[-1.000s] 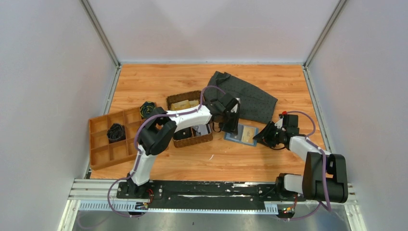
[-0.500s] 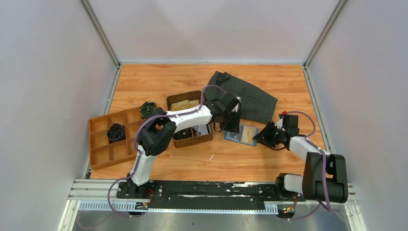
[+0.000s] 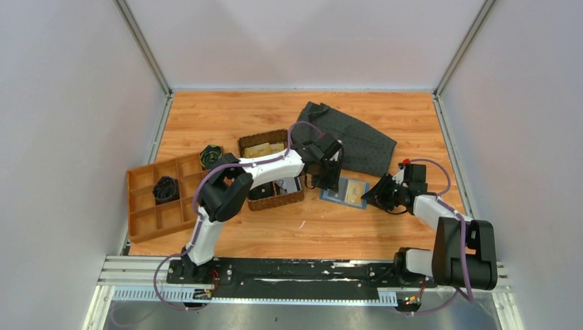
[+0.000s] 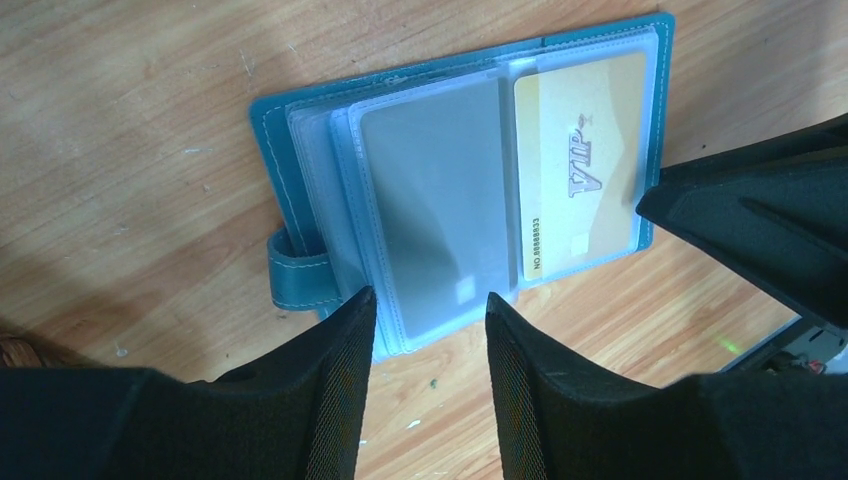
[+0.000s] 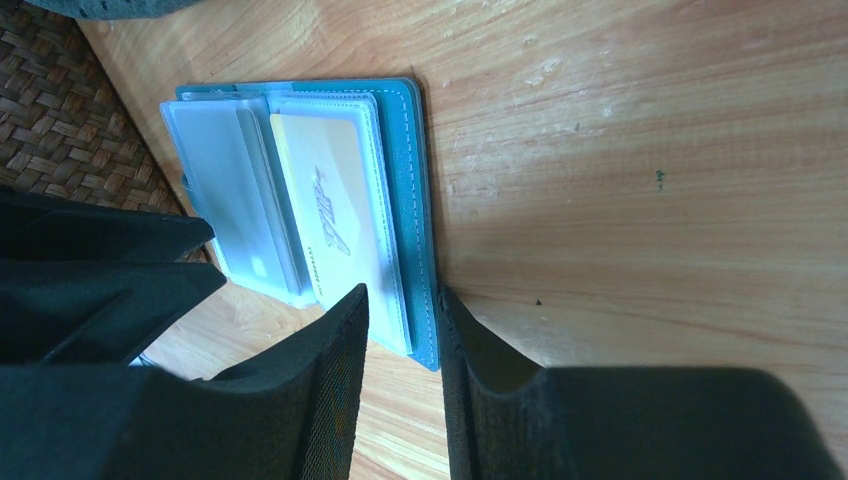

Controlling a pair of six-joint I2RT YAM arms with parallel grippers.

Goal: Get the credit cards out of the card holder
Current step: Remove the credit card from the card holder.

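Observation:
The blue-teal card holder [image 3: 347,193] lies open on the wooden table between my grippers. In the left wrist view the card holder [image 4: 290,150] shows clear sleeves with a grey card [image 4: 430,200] and a gold "VIP" card [image 4: 580,160] in them. My left gripper [image 4: 425,315] is open, with its fingertips at the sleeve's near edge. In the right wrist view my right gripper [image 5: 400,310] has its jaws narrowly apart, either side of the near corner of the holder's [image 5: 418,200] blue cover. The gold card [image 5: 335,210] lies just beyond it.
A brown woven basket [image 3: 265,144] sits left of the holder, under the left arm. An orange divided tray [image 3: 148,213] with a black item stands at far left. A dark grey dotted cloth [image 3: 357,141] lies behind the holder. The basket's weave [image 5: 60,90] shows in the right wrist view.
My left gripper has hardly moved over the holder's left edge. The right arm and the holder have not visibly moved.

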